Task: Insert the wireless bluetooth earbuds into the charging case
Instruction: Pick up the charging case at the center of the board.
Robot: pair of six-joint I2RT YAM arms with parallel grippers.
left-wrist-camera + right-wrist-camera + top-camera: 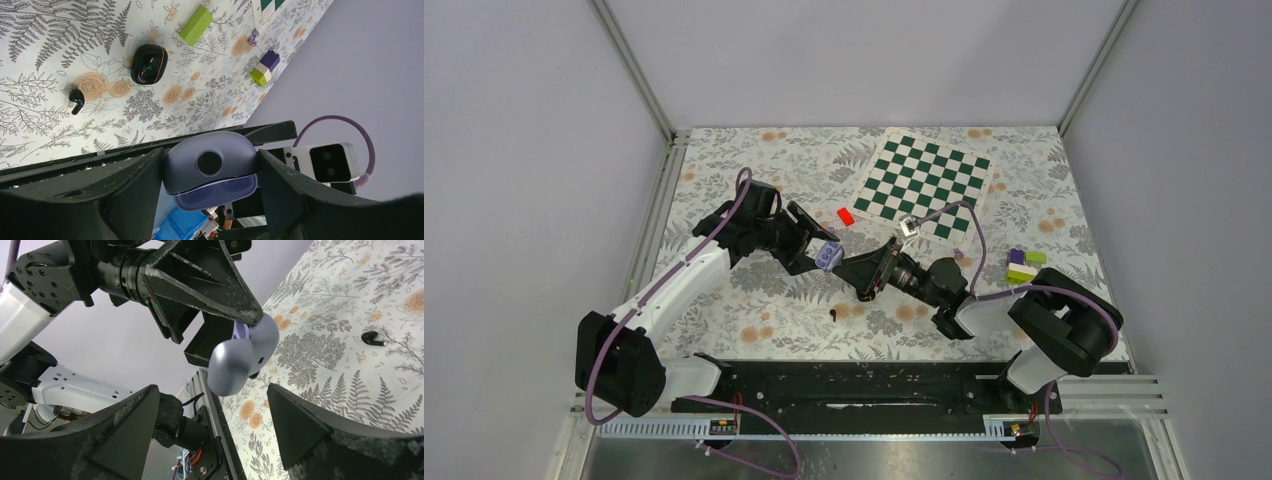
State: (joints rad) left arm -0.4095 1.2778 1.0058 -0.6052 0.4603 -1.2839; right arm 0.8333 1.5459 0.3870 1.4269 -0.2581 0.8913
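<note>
With the left hand (210, 167) gripping the lilac-grey pebble-shaped charging case (242, 360) in the air, I'd bring the open, empty right hand (214, 389) sideways onto the case to close on it.

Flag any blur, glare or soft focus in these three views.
Top: even light, faint shadows, all sharp. Left wrist: table sharp, left pincer dark and soft at close range. Right wrist: lilac case slightly blurred, earbud on the table crisper, right pincer soft in front.
</note>
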